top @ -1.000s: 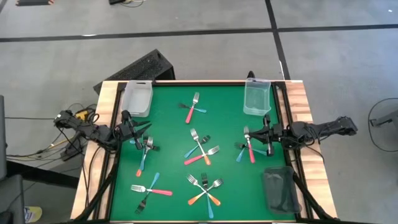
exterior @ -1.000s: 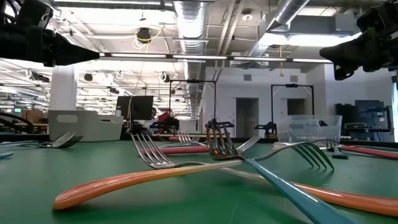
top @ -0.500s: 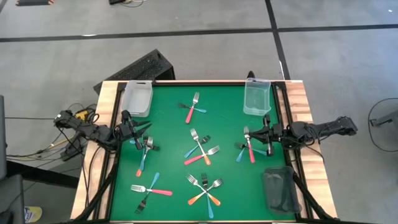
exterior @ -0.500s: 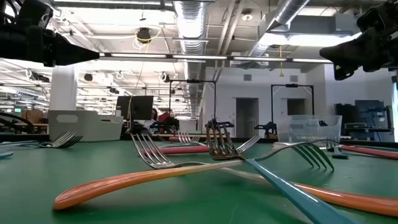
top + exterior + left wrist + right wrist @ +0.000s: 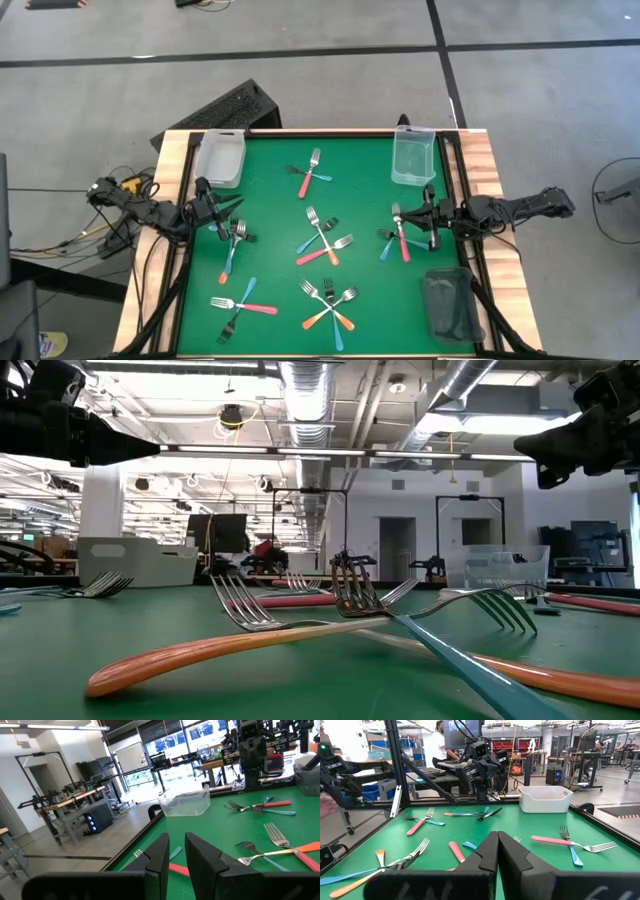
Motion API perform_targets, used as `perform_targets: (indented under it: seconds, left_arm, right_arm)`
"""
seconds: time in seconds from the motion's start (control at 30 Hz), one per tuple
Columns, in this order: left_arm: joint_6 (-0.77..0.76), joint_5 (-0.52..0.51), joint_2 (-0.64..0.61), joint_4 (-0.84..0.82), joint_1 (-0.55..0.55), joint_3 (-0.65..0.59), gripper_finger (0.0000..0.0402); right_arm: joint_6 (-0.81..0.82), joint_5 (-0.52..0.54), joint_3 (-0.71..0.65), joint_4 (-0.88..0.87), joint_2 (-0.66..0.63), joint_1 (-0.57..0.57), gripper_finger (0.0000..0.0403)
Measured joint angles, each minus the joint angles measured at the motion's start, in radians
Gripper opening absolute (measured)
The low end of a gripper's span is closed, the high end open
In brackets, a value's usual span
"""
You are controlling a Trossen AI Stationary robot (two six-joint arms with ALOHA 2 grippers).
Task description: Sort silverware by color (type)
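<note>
Small forks with pink-red, blue or orange handles lie flat on the green mat in several crossed groups: far [image 5: 313, 172], centre [image 5: 322, 238], near centre [image 5: 330, 305], near left [image 5: 240, 305]. My left gripper [image 5: 230, 207] hovers, open by a narrow gap, just beyond a blue and orange pair [image 5: 235, 245]; its wrist view shows the gripper [image 5: 177, 851] above a pink handle [image 5: 179, 869]. My right gripper [image 5: 418, 215], shut, hangs above the table beside a pink and blue group [image 5: 400, 236]. Its wrist view shows the fingers closed together [image 5: 497, 851].
A white bin [image 5: 220, 158] stands at the far left corner, a clear bin [image 5: 413, 158] at the far right, and a dark bin [image 5: 450, 305] at the near right. Black rails [image 5: 172, 230] edge the mat. Bare green mat lies between the fork groups.
</note>
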Motion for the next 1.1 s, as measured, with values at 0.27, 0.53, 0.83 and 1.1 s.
perform_targets:
  seconds: [0.27, 0.53, 0.83, 1.1]
  left_arm:
    - [0.006, 0.0, 0.0, 0.0, 0.0, 0.0, 0.0052]
    - [-0.062, 0.023, 0.0, 0.0, 0.0, 0.0, 0.0052]
    - [-0.245, 0.013, 0.0, 0.012, 0.003, 0.0, 0.0052]
    - [-0.102, -0.002, 0.0, 0.048, 0.005, 0.0, 0.0052]
  right_arm:
    - [0.0, 0.0, 0.0, 0.0, 0.0, 0.0, 0.0033]
    - [0.0, 0.0, 0.0, 0.0, 0.0, 0.0, 0.0033]
    - [-0.112, 0.211, 0.0, 0.042, 0.0, -0.059, 0.0033]
    - [-0.04, 0.231, 0.0, 0.05, 0.0, -0.132, 0.0033]
